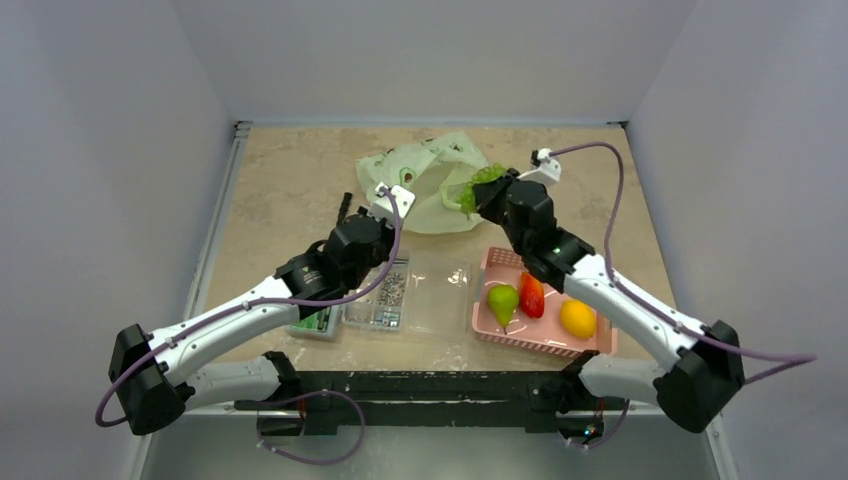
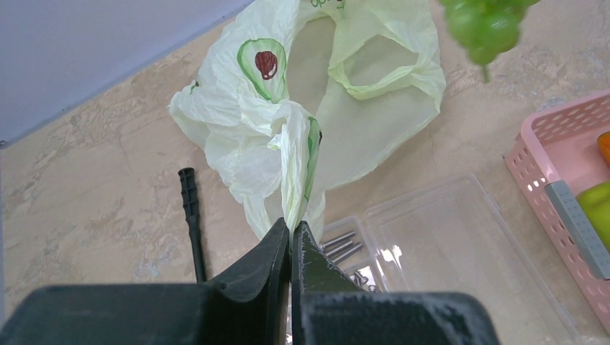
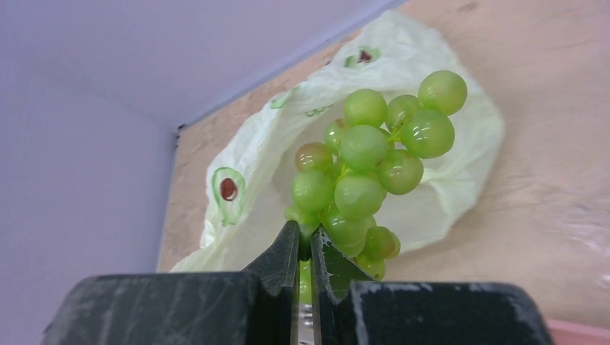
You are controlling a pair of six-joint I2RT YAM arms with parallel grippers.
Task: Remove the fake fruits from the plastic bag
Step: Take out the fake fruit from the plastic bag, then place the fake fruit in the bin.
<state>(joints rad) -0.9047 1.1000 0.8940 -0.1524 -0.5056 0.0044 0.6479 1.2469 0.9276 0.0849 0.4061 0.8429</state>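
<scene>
The pale yellow-green plastic bag (image 1: 425,180) with avocado prints lies at the back middle of the table. My left gripper (image 2: 291,231) is shut on a bunched fold of the bag (image 2: 302,115) at its near edge. My right gripper (image 3: 303,244) is shut on the green grape bunch (image 3: 367,169) and holds it in the air over the bag's right side (image 1: 480,185). The bunch hangs at the top of the left wrist view (image 2: 483,25). The green pear (image 1: 502,300), the red-orange piece (image 1: 531,295) and the yellow lemon (image 1: 578,318) lie in the pink basket (image 1: 545,345).
A clear compartmented box (image 1: 400,295) with screws lies open in front of the bag, between the arms. A black ribbed rod (image 2: 191,215) lies left of the bag. The pink basket's rim (image 2: 547,151) is at the right of the left wrist view.
</scene>
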